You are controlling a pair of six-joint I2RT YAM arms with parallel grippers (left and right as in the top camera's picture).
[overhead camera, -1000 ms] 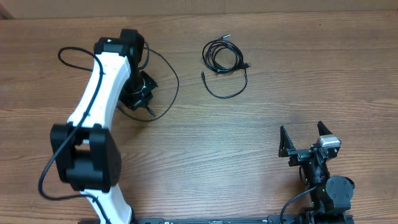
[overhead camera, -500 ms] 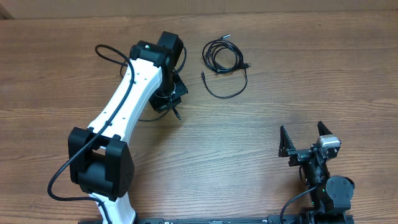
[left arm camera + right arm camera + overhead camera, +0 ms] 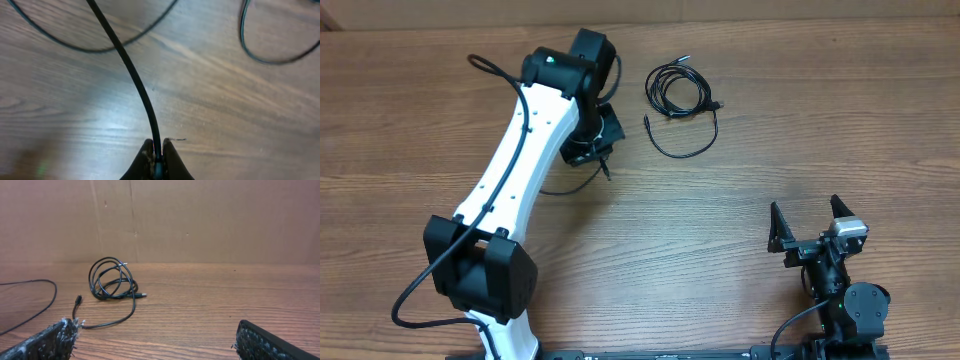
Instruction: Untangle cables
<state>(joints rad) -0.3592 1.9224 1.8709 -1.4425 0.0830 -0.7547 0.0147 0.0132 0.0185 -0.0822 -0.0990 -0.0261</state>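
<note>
The cables (image 3: 658, 88) are black, the table (image 3: 740, 200) brown with wood grain, the left arm (image 3: 515, 170) white with black joints.

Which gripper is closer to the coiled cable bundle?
Left. The left gripper, pinching a separate cable, is just left of the coiled cable bundle; the right gripper sits far off, front right.

Overhead looks down; left wrist close above table (image 3: 225, 100); right wrist low, sharing cables (image 3: 111, 284).

cables (image 3: 678, 92) on table (image 3: 770, 150), far centre, left pincer (image 3: 605, 167) just left of them, right pincer (image 3: 810, 222) well apart
</note>
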